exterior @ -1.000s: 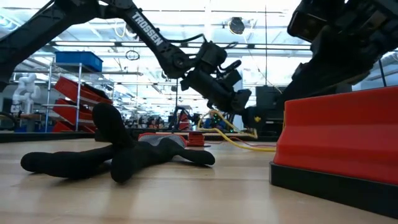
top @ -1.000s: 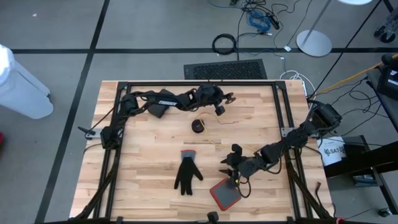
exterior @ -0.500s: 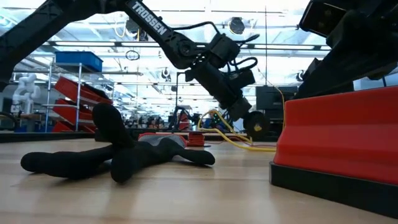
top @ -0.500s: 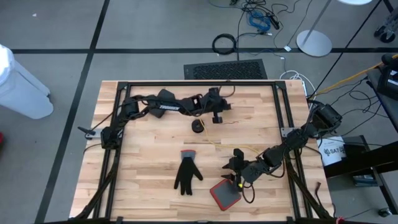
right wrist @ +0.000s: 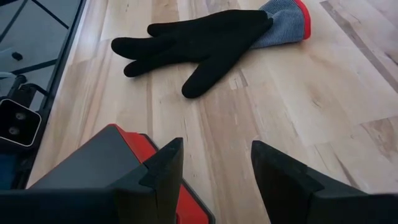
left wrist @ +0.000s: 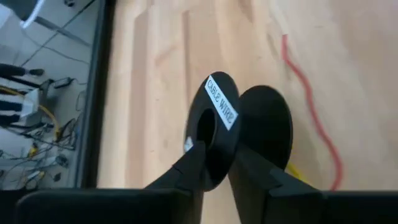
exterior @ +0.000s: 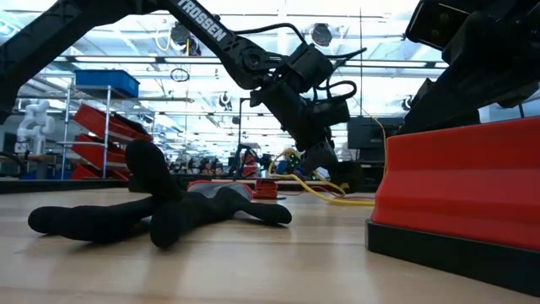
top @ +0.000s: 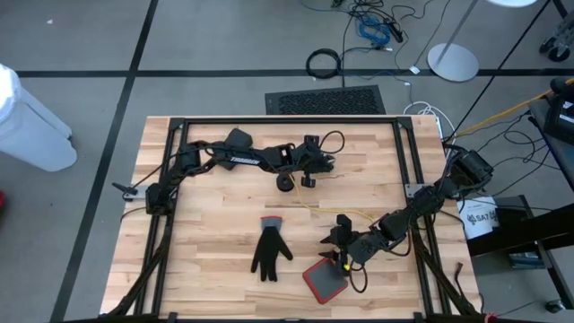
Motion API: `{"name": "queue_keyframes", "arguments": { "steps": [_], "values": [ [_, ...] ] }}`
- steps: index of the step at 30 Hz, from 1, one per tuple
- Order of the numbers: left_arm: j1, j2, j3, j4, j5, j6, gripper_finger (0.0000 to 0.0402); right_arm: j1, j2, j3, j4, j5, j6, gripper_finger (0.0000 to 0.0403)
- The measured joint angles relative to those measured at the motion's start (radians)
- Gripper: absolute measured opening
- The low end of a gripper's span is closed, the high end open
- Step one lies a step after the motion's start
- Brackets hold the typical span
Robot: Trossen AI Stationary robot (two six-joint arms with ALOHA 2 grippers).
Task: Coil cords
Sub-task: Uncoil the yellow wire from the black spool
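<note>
The left claw (left wrist: 214, 165) sits low over the far middle of the table (top: 206, 224), its two fingers straddling a black round spool (left wrist: 214, 127) labelled "CABLE WIRE"; whether they pinch it, I cannot tell. The second black disc just beside the label is the spool's other end. A thin yellow cord (top: 314, 208) trails toward the right claw (right wrist: 214, 162), which hangs open by a red tray (right wrist: 106, 165) and black glove (right wrist: 199, 40).

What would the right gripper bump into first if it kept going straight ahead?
Probably the black glove: it lies on the table ahead of the right gripper, beyond its open fingers, with bare wood between. How far is hard to judge.
</note>
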Motion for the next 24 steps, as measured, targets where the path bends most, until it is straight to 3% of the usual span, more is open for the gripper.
{"name": "queue_keyframes", "arguments": {
  "steps": [7, 17, 24],
  "values": [
    [-0.04, 0.0, 0.0, -0.041, -0.008, -0.001, 0.0129, 0.0, 0.0, 0.0, -0.033, 0.014, -0.003, 0.0176],
    [-0.079, -0.001, -0.001, -0.106, -0.099, -0.004, 0.0133, 0.0, 0.0, 0.0, -0.089, 0.112, -0.03, 0.0176],
    [-0.082, -0.035, -0.001, -0.1, -0.02, -0.083, 0.0133, 0.0, 0.0, 0.0, -0.13, 0.189, -0.057, 0.0176]
  ]
}}
